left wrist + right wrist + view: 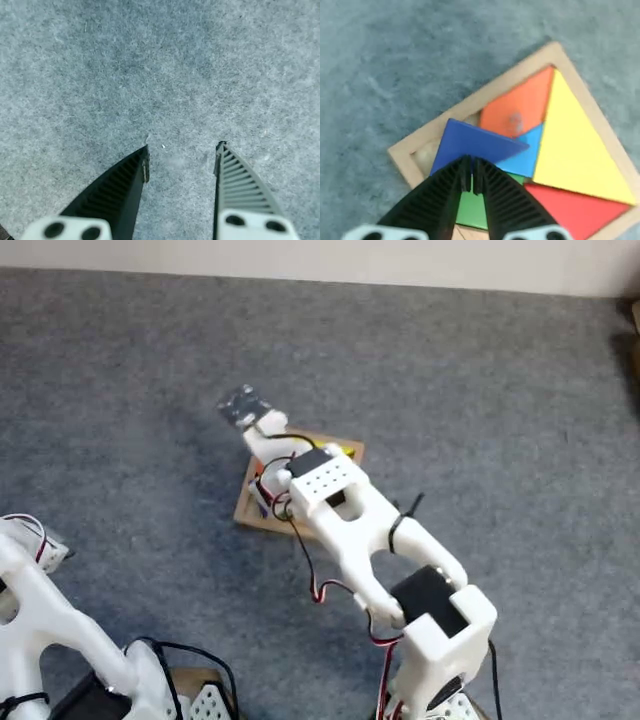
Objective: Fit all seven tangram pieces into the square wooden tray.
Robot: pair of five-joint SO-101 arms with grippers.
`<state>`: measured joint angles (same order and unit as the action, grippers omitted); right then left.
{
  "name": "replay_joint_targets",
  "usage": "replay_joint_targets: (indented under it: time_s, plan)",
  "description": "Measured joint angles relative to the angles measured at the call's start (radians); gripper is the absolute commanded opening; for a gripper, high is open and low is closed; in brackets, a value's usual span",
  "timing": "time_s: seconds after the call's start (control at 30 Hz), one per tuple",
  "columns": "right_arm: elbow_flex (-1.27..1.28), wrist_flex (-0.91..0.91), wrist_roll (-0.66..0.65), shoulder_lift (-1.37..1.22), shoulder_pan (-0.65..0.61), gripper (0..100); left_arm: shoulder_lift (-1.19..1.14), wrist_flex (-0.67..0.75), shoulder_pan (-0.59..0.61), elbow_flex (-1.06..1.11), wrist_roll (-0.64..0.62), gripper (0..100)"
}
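One piece looks unsettled: the dark blue triangle [470,145] lies skewed over the tray [465,109] corner, right under the right gripper [471,175], whose jaws are almost together and hold nothing I can see. Seating step, I'd say; next comes a nudge and twist to drop it flat. The left gripper [182,155] hangs spread above bare carpet [150,65].

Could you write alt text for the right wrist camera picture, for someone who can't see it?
A black pincer, nearly closed, hangs over a dark blue triangle that lies askew in a square wooden tray. Yellow, orange, light blue, red and green pieces sit in the tray, on grey carpet.
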<state>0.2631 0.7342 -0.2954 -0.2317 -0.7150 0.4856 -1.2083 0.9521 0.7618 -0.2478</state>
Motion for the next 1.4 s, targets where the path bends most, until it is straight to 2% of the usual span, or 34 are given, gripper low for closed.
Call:
replay_joint_targets:
  time_s: [0.17, 0.37, 0.67, 0.8, 1.07, 1.4]
  plan:
    - [0.0, 0.005, -0.083, 0.0, -0.012, 1.9, 0.0, 0.0, 0.0, 0.0, 0.0, 22]
    - [-0.048, 0.092, -0.095, 0.005, -0.003, 1.9, 0.0, 0.0, 0.0, 0.0, 0.0, 22]
    - [-0.051, 0.109, -0.095, 0.146, 0.0, 1.9, 0.0, 0.0, 0.0, 0.0, 0.0, 22]
    - [-0.049, 0.095, 0.002, 0.153, -0.009, 1.9, 0.0, 0.0, 0.0, 0.0, 0.0, 22]
    - [-0.049, 0.044, 0.307, 0.037, -0.006, 1.9, 0.0, 0.0, 0.0, 0.0, 0.0, 22]
    - [-0.049, 0.075, 0.339, -0.015, -0.008, 2.3, 0.0, 0.0, 0.0, 0.0, 0.0, 22]
